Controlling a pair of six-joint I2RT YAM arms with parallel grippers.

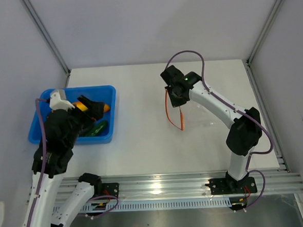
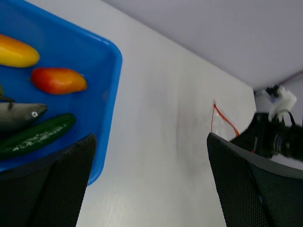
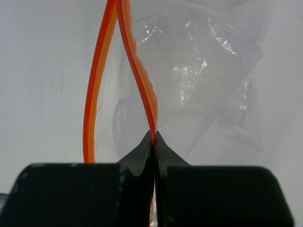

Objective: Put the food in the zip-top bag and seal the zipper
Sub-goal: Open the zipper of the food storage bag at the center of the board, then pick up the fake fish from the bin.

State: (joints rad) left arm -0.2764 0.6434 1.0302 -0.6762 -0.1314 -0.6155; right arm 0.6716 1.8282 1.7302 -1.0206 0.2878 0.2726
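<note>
- Top cam: left arm [image 1: 57, 134] covers most of blue tray [image 1: 98, 89].
- L wrist cam: yellow mango [image 2: 16, 51] cut off at 9 o'clock.
- R wrist cam: zipper [image 3: 146, 85] runs off frame at 12 o'clock.

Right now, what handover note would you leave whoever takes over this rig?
Left gripper: open, above the blue tray, holding nothing.
Right gripper: shut on one strip of the zipper; zip-top bag mouth gapes.
In the tray: yellow mango, red-orange piece, green cucumber.
Done: bag held open. Left: bag every piece, seal.
</note>
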